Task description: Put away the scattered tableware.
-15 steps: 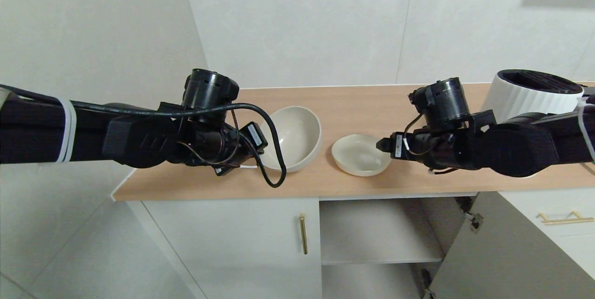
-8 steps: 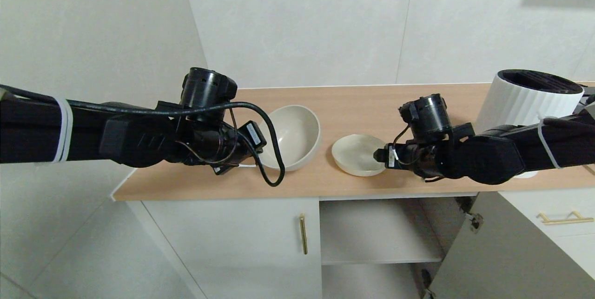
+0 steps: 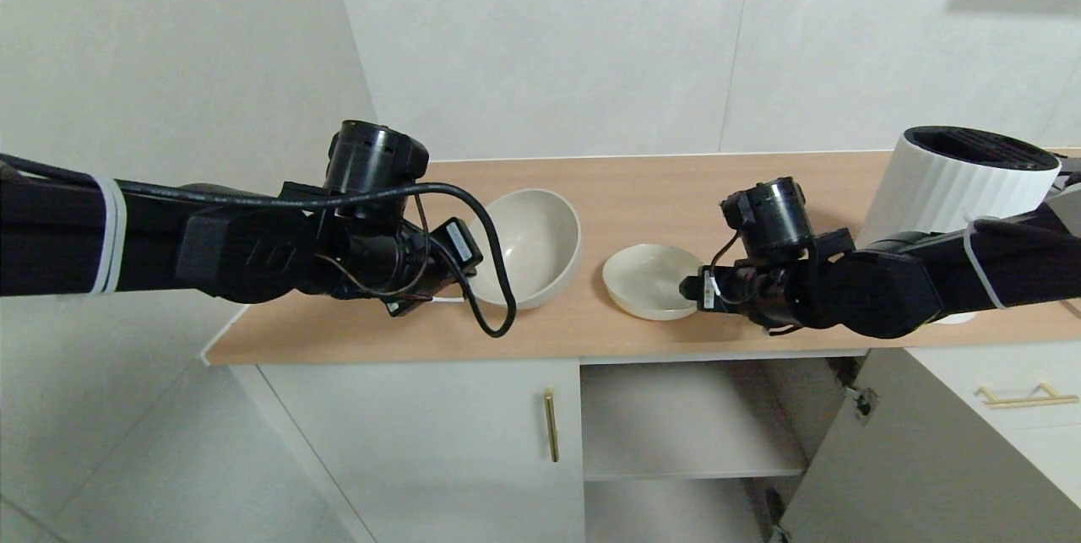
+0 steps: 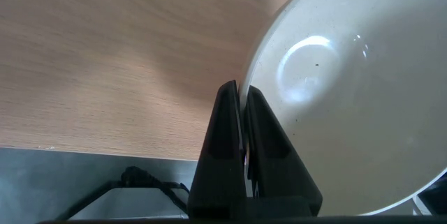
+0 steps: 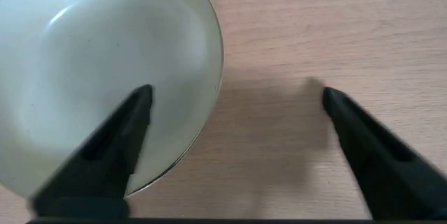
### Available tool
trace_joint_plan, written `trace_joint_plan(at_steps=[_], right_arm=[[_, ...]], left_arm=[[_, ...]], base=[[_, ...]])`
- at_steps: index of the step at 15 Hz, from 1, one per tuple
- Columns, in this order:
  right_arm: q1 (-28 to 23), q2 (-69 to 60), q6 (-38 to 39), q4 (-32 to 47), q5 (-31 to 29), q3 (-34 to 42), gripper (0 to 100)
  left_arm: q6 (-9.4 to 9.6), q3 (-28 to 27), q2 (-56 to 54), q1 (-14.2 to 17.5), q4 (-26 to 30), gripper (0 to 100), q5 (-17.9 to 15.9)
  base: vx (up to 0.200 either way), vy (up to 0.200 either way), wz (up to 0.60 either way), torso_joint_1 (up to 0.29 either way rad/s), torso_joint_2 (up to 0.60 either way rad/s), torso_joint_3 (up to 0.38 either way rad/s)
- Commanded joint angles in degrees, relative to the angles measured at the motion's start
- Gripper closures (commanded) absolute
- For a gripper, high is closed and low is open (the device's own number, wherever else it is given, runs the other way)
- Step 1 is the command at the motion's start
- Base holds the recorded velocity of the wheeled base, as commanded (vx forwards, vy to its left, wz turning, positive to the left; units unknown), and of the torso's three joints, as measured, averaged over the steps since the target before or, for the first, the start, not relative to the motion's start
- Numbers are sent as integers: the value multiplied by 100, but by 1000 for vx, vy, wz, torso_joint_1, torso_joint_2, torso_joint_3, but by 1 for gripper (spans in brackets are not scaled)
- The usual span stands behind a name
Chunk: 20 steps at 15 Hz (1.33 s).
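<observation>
A large cream bowl (image 3: pixel 532 246) is tipped up on its side on the wooden counter (image 3: pixel 642 188). My left gripper (image 4: pixel 241 98) is shut on the rim of this large bowl (image 4: pixel 349 84), pinching it between both fingers. To its right sits a small cream bowl (image 3: pixel 649 279), upright on the counter. My right gripper (image 5: pixel 234 98) stands open at the right edge of the small bowl (image 5: pixel 98 77), one finger over the bowl's inside and the other over the bare wood beside it.
A tall white ribbed container (image 3: pixel 963 180) stands at the counter's right end, behind my right arm. Below the counter a cabinet is open, its door (image 3: pixel 895 458) swung out to the right, showing a shelf (image 3: pixel 684 433). A tiled wall rises behind.
My right arm has dropped lower and moved toward the small bowl, its open fingers now straddling the rim. The left gripper with the large bowl has barely shifted.
</observation>
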Motion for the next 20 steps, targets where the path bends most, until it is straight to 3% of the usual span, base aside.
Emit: trace_joint_plan(at_steps=[1, 11, 13, 16, 17, 19, 20], right_arm=[[-3, 6, 3, -1, 1, -1, 100], [6, -232, 21, 25, 45, 52, 100], [6, -566, 21, 51, 177, 227, 100], [-3, -1339, 30, 60, 774, 808, 100], [-3, -1796, 12, 60, 1108, 1203, 100], [-3, -2288, 12, 254, 1214, 1484, 100], [-3, -2631, 12, 623, 1258, 1625, 100]], left_arm=[[1, 0, -9, -1, -1, 100, 2], [37, 140, -237, -1, 17, 100, -7], [212, 378, -510, -1, 17, 100, -7], [643, 1098, -1204, -10, -1, 100, -33], [871, 1371, -1652, -10, -9, 100, -68], [1003, 1617, -2065, -10, -9, 100, -156], [1144, 1881, -2364, -10, -18, 100, -367]], base=[[0, 0, 0, 0, 0, 0], [0, 0, 0, 0, 0, 0], [0, 0, 0, 0, 0, 0], [0, 0, 0, 0, 0, 0], [0, 0, 0, 0, 0, 0], [0, 0, 0, 0, 0, 0], [0, 0, 0, 0, 0, 0]])
